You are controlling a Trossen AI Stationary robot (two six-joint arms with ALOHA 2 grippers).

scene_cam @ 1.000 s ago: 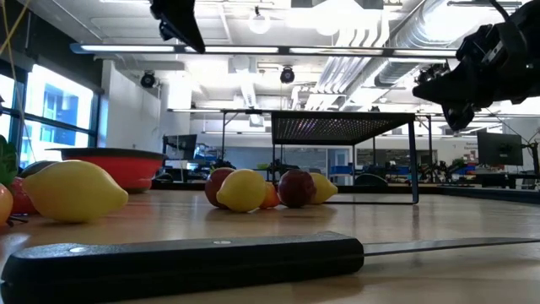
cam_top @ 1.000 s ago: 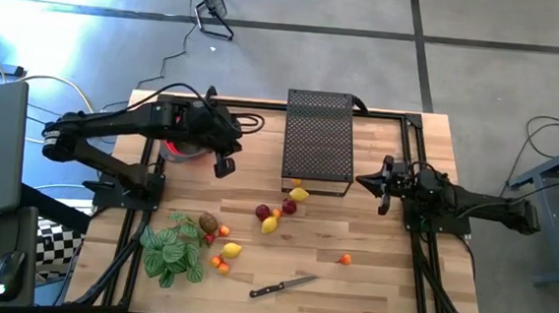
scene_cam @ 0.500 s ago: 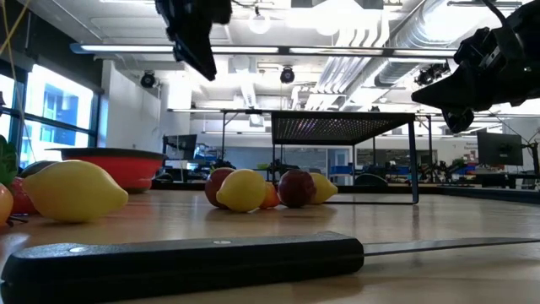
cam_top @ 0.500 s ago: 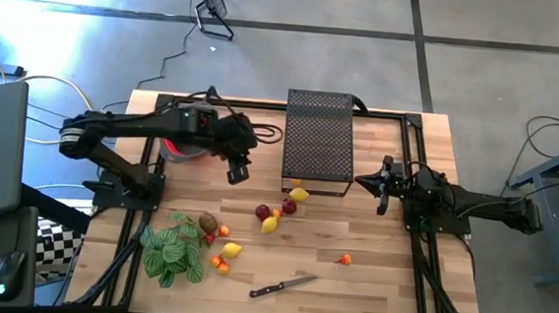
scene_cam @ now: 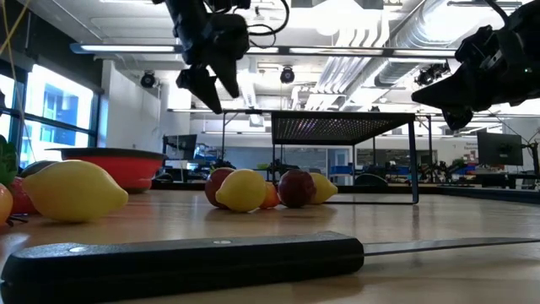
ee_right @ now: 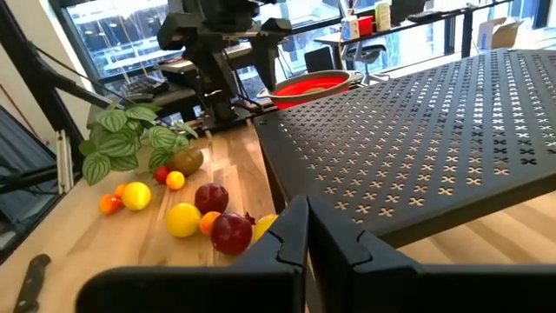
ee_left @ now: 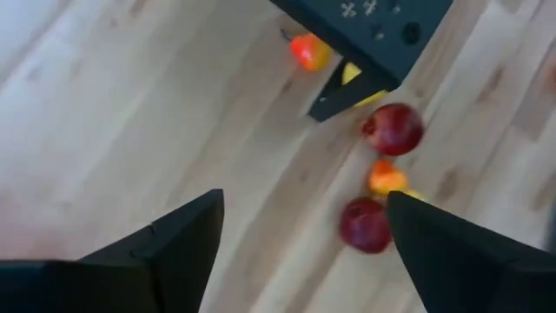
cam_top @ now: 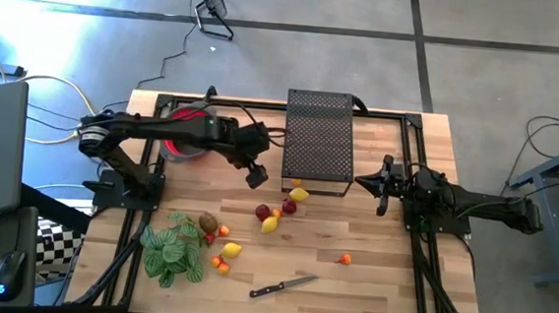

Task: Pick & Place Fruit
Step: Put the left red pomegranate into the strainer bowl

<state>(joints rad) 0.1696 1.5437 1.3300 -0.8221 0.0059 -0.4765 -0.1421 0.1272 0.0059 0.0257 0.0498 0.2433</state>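
Note:
Fruit lies on the wooden table: a yellow lemon [cam_top: 299,193] by the black stand's near edge, two dark red apples [cam_top: 289,207] [cam_top: 263,213], a second lemon [cam_top: 270,224], a kiwi [cam_top: 208,223], and a third lemon [cam_top: 231,251]. A tiny orange one [cam_top: 345,260] lies alone. My left gripper [cam_top: 256,179] hangs open and empty above the table, between the red bowl [cam_top: 184,135] and the apples [ee_left: 393,129]. My right gripper [cam_top: 384,184] is shut and empty, right of the stand.
A black perforated stand [cam_top: 318,141] occupies the far middle. A green striped plant [cam_top: 174,253] lies at the near left, and a black-handled knife [cam_top: 282,287] near the front edge. Bare wood lies on the near right side.
My left gripper has moved from beside the red bowl toward the table's right and near side, approaching the fruit by the stand. It has come lower, and its fingers have opened. The right arm has stayed still.

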